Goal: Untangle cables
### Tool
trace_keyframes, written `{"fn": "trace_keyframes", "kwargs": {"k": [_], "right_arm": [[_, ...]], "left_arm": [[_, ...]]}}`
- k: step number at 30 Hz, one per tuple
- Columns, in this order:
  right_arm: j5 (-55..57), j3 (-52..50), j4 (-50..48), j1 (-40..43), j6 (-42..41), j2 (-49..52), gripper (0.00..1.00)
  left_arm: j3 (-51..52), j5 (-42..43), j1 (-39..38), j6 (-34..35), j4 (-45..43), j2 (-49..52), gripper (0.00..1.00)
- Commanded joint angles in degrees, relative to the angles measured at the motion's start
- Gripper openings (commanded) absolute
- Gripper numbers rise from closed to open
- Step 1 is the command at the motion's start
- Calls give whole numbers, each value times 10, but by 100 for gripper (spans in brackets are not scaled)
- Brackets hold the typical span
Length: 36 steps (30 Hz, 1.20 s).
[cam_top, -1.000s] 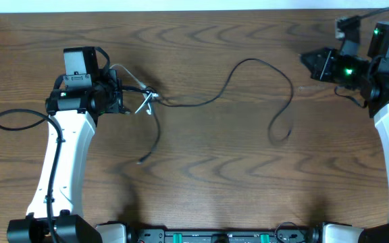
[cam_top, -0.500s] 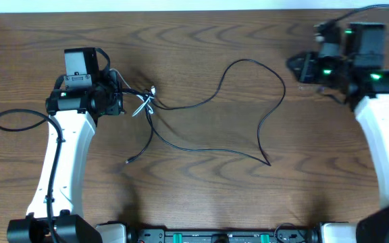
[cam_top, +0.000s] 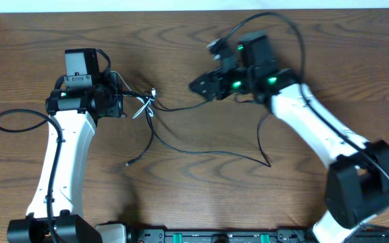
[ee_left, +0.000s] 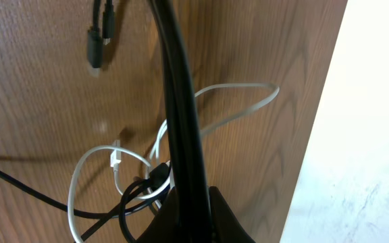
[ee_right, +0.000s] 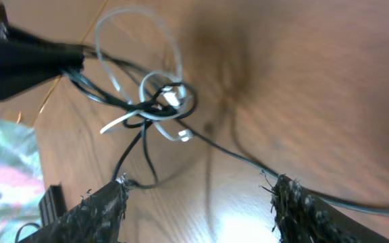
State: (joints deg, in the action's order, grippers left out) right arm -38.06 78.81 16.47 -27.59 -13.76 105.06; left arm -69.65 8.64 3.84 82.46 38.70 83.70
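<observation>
The cables' tangle [cam_top: 147,104] of black and white cords lies just right of my left gripper [cam_top: 121,101], which is shut on strands leading into it. In the left wrist view the knot [ee_left: 147,182] sits in front of the shut left gripper [ee_left: 184,206], with a white loop [ee_left: 242,91] beyond it and a thick black cord crossing the view. A long black cable [cam_top: 208,150] trails right across the table. My right gripper [cam_top: 196,86] hovers right of the tangle. In its wrist view the right gripper [ee_right: 201,202] is open and empty, facing the knot [ee_right: 161,101].
The left arm's own black wire loops out at the far left [cam_top: 19,120]. A loose plug end [cam_top: 128,163] lies below the tangle. The table's back edge [cam_top: 181,7] meets a white surface. The right arm [cam_top: 316,128] stretches diagonally over the table's right half.
The right arm has swung from the far right corner to the middle and its jaws have opened. The long black cable fell into a wide loop on the table. The left arm stayed put.
</observation>
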Motion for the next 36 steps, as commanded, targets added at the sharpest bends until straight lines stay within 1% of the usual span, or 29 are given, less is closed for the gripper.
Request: {"fn": "trace_keyframes", "kwargs": {"k": [1,5,9,11,14,16,21,23,26,29,32,34,35,36], "right_arm": [[-16,7,-23,-45,-36,31,69],[-10,7,-41,-85,-38,47,72],[46,7,-44,-120,-66,63,73],[49,7,-50,-131,-66,70,73],[50,7,-62,-148,-73,85,71],[57,7,-68,-157,-74,92,69],[122,7,-76,-183,-96,113,58],[124,7,-85,-191,-96,120,55],[125,7,-99,-202,-96,123,48],[130,7,-104,-208,-96,123,37],[135,7,-100,-209,-96,123,22],[129,7,-94,-205,-96,122,7],[119,7,-92,-202,-96,121,1],[105,7,-89,-197,-96,119,1]], "left_arm": [[-2,-8,0,-6,3,-3,7],[-2,-8,0,-6,3,-3,7],[-2,-8,0,-6,3,-3,8],[-2,-8,0,-6,3,-3,7],[-2,-8,0,-6,3,-3,7],[-2,-8,0,-6,3,-3,8],[-2,-8,0,-6,3,-3,8],[-2,-8,0,-6,3,-3,7],[-2,-8,0,-6,3,-3,7],[-2,-8,0,-6,3,-3,7],[-2,-8,0,-6,3,-3,7],[-2,-8,0,-10,3,-3,7],[-2,-8,0,-10,3,-3,7],[-2,-8,0,-10,5,-3,7]]}}
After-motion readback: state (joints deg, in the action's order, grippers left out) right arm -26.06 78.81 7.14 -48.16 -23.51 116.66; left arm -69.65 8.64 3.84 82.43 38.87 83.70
